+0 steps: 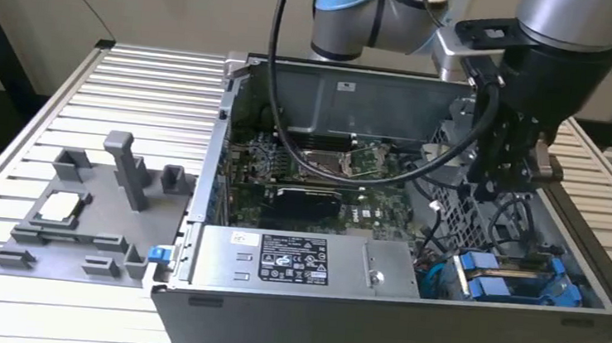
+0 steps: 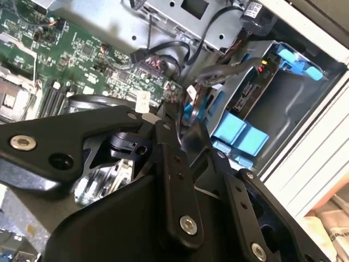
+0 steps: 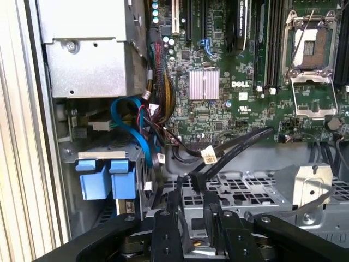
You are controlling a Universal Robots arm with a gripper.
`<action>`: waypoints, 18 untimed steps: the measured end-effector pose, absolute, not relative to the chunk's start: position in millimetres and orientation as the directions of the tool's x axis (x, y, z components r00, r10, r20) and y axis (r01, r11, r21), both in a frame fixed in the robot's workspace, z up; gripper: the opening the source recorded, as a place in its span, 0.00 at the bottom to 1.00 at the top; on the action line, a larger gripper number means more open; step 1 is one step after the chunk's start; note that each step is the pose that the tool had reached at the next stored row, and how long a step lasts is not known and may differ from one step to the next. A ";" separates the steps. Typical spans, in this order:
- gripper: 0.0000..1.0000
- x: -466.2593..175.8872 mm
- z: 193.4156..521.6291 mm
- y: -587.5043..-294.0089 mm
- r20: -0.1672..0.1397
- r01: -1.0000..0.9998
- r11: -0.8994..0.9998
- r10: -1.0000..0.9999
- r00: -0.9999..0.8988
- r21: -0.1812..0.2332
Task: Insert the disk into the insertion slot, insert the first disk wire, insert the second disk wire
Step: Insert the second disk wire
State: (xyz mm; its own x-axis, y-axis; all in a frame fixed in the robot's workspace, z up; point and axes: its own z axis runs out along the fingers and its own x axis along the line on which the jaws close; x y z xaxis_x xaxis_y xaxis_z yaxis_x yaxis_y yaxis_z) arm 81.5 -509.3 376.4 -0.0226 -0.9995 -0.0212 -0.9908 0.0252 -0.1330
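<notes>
The disk (image 1: 518,283), in its bright blue carrier, lies inside the insertion slot (image 1: 579,283) at the case's front corner on the exterior view's right. Its blue tabs (image 3: 103,177) also appear in both wrist views (image 2: 240,134). My gripper (image 1: 504,185) hangs inside the case, above and behind the slot. In the first wrist view the gripper (image 3: 193,210) is part open at the black connector of a disk wire (image 3: 194,183). The wire's cable runs up toward the motherboard (image 3: 234,98). The grey bay wall (image 2: 305,103) stands beside the blue tabs.
A grey labelled power-supply box (image 1: 298,262) fills the case's front. A perforated metal cage (image 3: 251,191) lies under the gripper. Loose blue and black cables (image 3: 136,125) cross near the slot. A grey fixture (image 1: 81,210) stands on the slatted table at the exterior view's left.
</notes>
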 end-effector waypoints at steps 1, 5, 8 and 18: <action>0.33 80.2 376.4 -507.8 -0.015 -0.991 0.023 -1.000 -0.021 -0.133; 0.33 75.2 376.4 -502.6 0.012 -0.991 0.011 -1.000 -0.013 -0.134; 0.33 72.0 375.5 -497.3 0.025 -0.991 0.000 -1.000 -0.003 -0.134; 0.33 66.2 369.6 -486.1 0.079 -0.990 -0.053 -0.996 0.043 -0.134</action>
